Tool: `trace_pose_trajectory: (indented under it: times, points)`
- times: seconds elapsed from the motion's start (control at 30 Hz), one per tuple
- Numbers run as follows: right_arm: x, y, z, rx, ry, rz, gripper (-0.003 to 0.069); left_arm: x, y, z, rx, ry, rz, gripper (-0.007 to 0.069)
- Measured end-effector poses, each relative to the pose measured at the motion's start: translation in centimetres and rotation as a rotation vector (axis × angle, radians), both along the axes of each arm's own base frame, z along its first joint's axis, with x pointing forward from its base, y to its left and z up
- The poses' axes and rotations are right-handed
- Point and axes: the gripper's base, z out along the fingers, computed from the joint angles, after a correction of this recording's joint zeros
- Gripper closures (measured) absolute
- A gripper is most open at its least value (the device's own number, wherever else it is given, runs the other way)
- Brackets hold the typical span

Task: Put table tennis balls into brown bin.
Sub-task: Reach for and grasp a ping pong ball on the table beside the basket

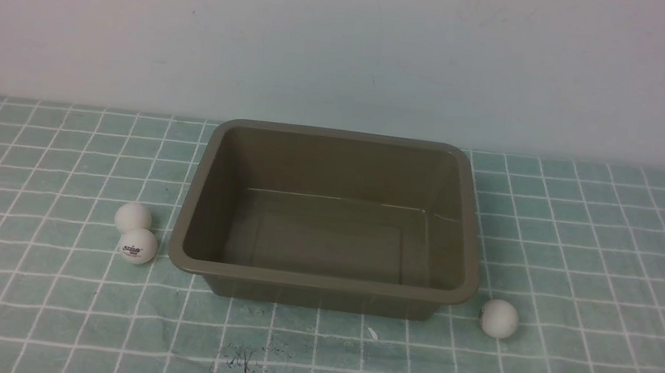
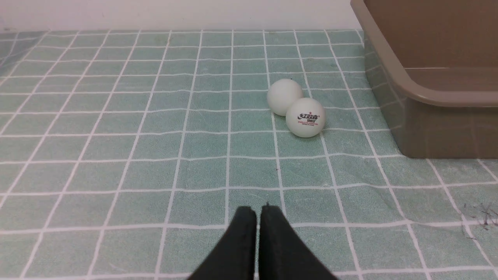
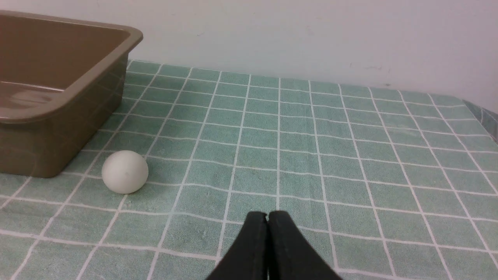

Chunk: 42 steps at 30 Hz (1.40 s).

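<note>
The brown bin [image 1: 320, 282] stands in the middle of the checked cloth with nothing inside. Two table tennis balls touch each other at its left: a plain one [image 1: 133, 218] and one with a dark logo [image 1: 138, 245]. The third ball [image 1: 499, 317] lies by the bin's front right corner. In the left wrist view my left gripper [image 2: 258, 212] is shut and holds nothing, well short of the logo ball [image 2: 305, 117] and the plain ball [image 2: 284, 96]. My right gripper [image 3: 268, 216] is shut and holds nothing too, with the single ball [image 3: 125, 172] off to its side by the bin [image 3: 58, 105].
A green cloth with a white grid [image 1: 605, 261] covers the table up to a pale wall. Dark scribble marks [image 1: 242, 361] sit on the cloth in front of the bin. The cloth's edge drops off at one side in the right wrist view.
</note>
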Motion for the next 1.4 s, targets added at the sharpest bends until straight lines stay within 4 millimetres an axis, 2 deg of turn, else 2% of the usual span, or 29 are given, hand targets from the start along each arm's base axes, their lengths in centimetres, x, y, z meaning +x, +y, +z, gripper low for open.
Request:
trace_pose_trajectory:
  times: [0.8,0.9,0.97,1.07,1.2,1.23,1.27,1.3,1.33,1.4]
  points:
    - [0.0,0.0,0.0,0.000,0.000,0.000,0.0672,0.1,0.1,0.2,0.016,-0.025,0.003,0.0629]
    - [0.0,0.0,0.0,0.000,0.000,0.000,0.0672,0.2,0.0,0.7,-0.025,-0.080,0.011,0.0629]
    - [0.0,0.0,0.0,0.000,0.000,0.000,0.0672,0.3,-0.1,1.2,-0.130,-0.131,0.023,0.0629]
    - [0.0,0.0,0.0,0.000,0.000,0.000,0.0672,0.4,0.0,2.6,-0.260,-0.279,0.044,0.0629]
    - [0.0,0.0,0.0,-0.001,0.000,0.000,0.0672,0.3,0.4,4.3,-0.311,-0.469,0.063,0.0629]
    - [0.0,0.0,0.0,0.000,-0.001,0.000,0.0672,-0.1,0.8,5.7,-0.342,-0.638,0.077,0.0629]
    - [0.0,0.0,0.0,0.003,-0.003,0.000,0.0672,-0.3,0.9,6.2,-0.357,-0.697,0.080,0.0629]
    - [0.0,0.1,0.1,0.045,-0.018,-0.002,0.0672,-0.8,1.1,7.2,-0.391,-0.796,0.080,0.0629]
    - [0.0,0.1,0.1,0.055,-0.020,-0.002,0.0672,-0.8,1.1,7.4,-0.404,-0.807,0.078,0.0629]
    - [0.2,0.3,0.6,0.293,-0.080,-0.014,0.0672,-1.1,0.8,10.7,-0.448,-0.818,0.039,0.0629]
